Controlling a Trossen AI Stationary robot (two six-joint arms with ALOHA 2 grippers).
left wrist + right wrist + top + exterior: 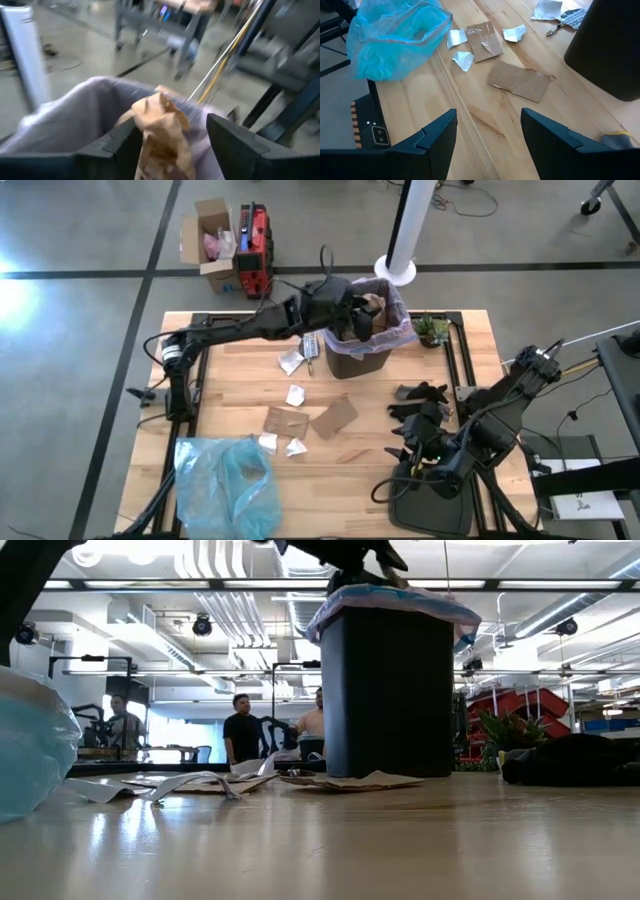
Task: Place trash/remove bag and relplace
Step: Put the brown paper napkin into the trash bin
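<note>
The left claw [170,145], fingers parted around a crumpled brown paper scrap [162,132], hovered over the lavender-lined bin [362,330], apparently mid-drop; next, cardboard scraps [334,418] awaited beside the idle, open right claw [487,135].

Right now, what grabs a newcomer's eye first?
The left gripper over the black bin at the table's far side, fingers apart around a crumpled brown scrap above the lavender bag. Then the light-blue plastic bag at the near left corner, with cardboard scraps mid-table. The right gripper waits open, near right.
</note>
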